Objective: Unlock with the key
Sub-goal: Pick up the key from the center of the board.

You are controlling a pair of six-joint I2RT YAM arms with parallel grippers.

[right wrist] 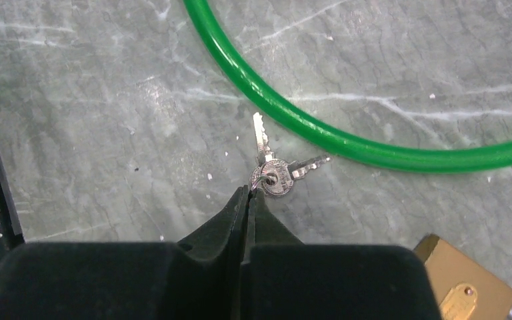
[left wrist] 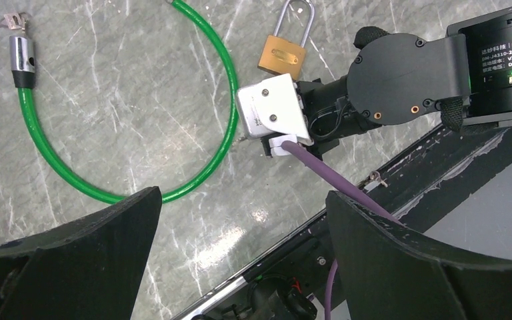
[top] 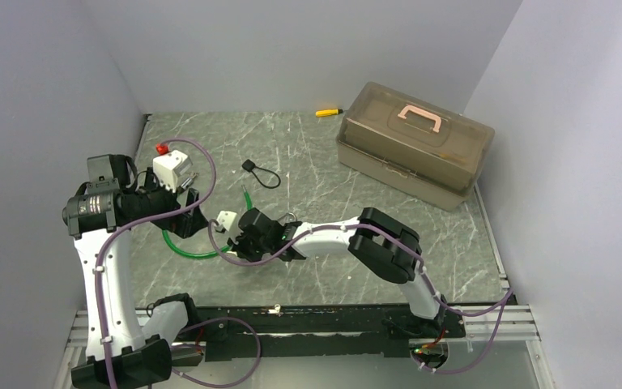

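Plainly tiny, silvery key [right wrist: 263,150], toothed blade, ringed to a twin [right wrist: 309,165]

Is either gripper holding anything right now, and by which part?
The right gripper is shut on the key, apparently pinching the thin ring through its head. The left gripper is open and holds nothing.

One green cable [left wrist: 232,113]; two silvery keys [right wrist: 271,179] on one ring; more keys [left wrist: 3,23] at its lock barrel, number unclear. One brass padlock [left wrist: 281,57], one lidded box [top: 413,146], one yellow-and-black tool [top: 329,112], one black cord loop [top: 249,166].
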